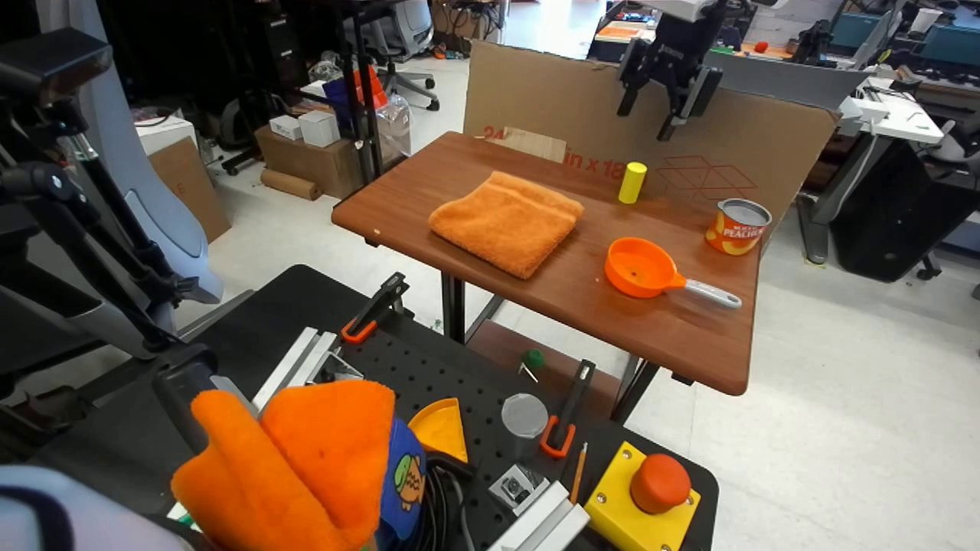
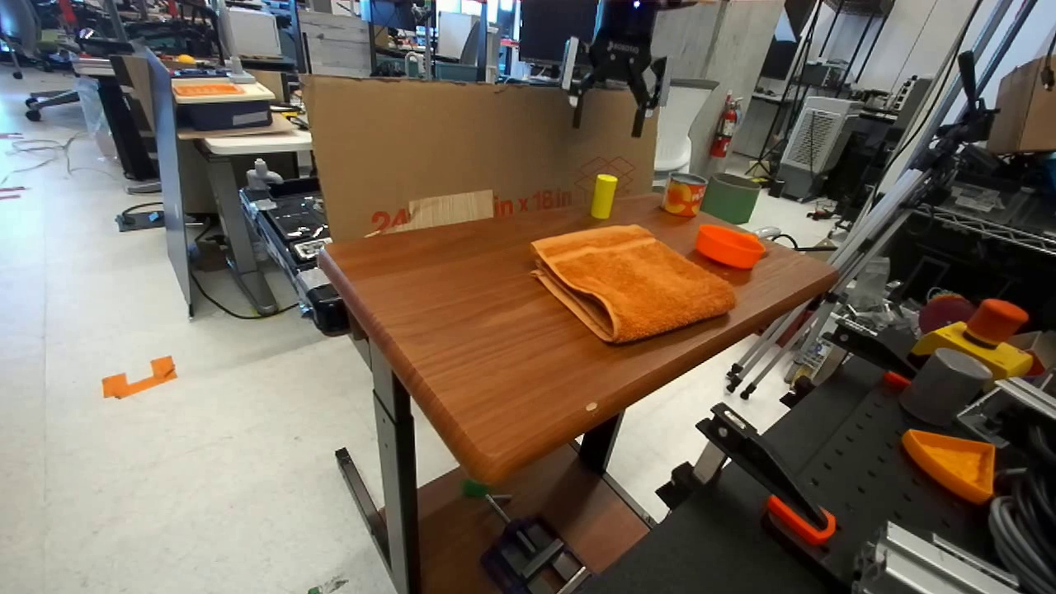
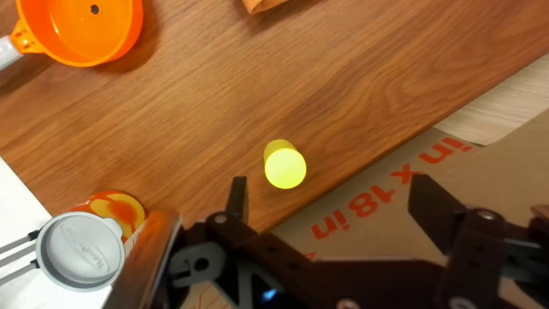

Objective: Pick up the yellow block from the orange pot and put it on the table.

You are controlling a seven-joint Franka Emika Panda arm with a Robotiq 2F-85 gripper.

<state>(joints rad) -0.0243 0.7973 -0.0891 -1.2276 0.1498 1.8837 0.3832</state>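
The yellow block (image 1: pixel 632 183) stands upright on the reddish-brown table (image 1: pixel 413 184), close to the cardboard wall. It also shows in an exterior view (image 2: pixel 604 196) and in the wrist view (image 3: pixel 283 165). The orange pot (image 1: pixel 639 268) sits on the table with its grey handle pointing away; its inside shows no block in the wrist view (image 3: pixel 85 34). My gripper (image 1: pixel 645 122) is open and empty, raised above the table near the cardboard. In an exterior view the gripper (image 2: pixel 607 127) hangs above the block. In the wrist view its fingers (image 3: pixel 329 179) are spread, with the block beyond the left fingertip.
A folded orange cloth (image 1: pixel 509 222) lies on the table beside the pot. A peach can (image 1: pixel 737 228) stands near the table's corner. The cardboard wall (image 2: pixel 462 140) rises along the table edge, below and behind my gripper. A yellow box with a red button (image 1: pixel 643 497) stands on the black bench.
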